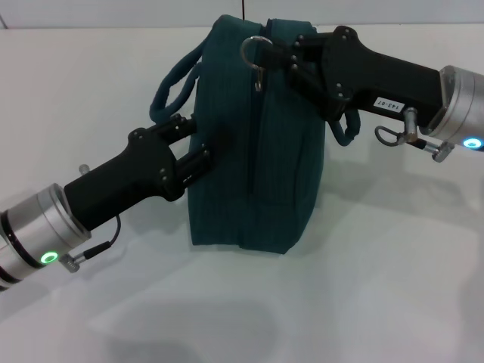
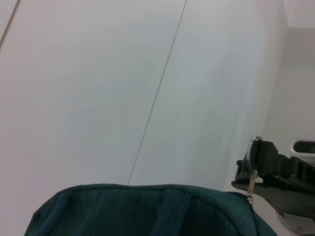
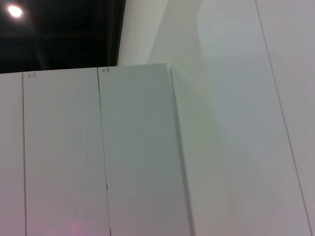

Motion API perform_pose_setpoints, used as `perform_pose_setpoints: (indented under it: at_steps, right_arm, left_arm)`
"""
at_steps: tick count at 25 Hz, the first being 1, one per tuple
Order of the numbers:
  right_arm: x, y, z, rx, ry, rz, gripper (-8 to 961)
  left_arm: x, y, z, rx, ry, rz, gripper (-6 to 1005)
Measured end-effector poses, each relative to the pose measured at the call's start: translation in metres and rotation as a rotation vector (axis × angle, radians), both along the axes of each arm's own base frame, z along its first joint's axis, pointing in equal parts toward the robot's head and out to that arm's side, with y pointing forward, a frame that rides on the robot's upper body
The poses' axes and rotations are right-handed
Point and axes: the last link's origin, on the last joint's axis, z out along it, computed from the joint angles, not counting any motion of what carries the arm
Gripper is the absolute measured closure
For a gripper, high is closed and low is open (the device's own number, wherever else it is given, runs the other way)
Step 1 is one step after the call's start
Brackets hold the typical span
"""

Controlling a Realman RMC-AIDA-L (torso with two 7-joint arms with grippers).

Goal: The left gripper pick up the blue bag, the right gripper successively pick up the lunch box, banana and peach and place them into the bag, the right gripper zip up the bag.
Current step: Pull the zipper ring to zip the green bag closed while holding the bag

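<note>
The blue bag stands upright on the white table, its top seam closed along the length that shows. My left gripper is closing on the bag's left side wall, just below one loop handle. At the bag's top far end, my right gripper is shut on the silver ring pull of the zipper. The left wrist view shows the bag's top edge and the right gripper with the ring at its tip. The lunch box, banana and peach are out of view.
The bag's other handle hangs under my right arm. Bare white table surrounds the bag on all sides. The right wrist view shows only white wall panels and a dark ceiling.
</note>
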Motion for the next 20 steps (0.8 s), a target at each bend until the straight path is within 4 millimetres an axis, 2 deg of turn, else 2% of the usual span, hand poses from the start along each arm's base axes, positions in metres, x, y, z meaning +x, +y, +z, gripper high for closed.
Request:
perform_pose_setpoints:
  at_steps: [6, 12, 20]
  right_arm:
    - [0.001, 0.0, 0.0, 0.001, 0.007, -0.011, 932]
    - [0.005, 0.0, 0.001, 0.005, 0.013, -0.031, 930]
    - [0.016, 0.007, 0.002, 0.016, 0.012, -0.136, 928]
  left_arm:
    - [0.003, 0.0, -0.003, -0.026, 0.022, -0.032, 642]
    - [0.005, -0.002, -0.006, -0.051, 0.033, -0.056, 790]
    - [0.008, -0.014, -0.004, -0.105, 0.026, -0.132, 834]
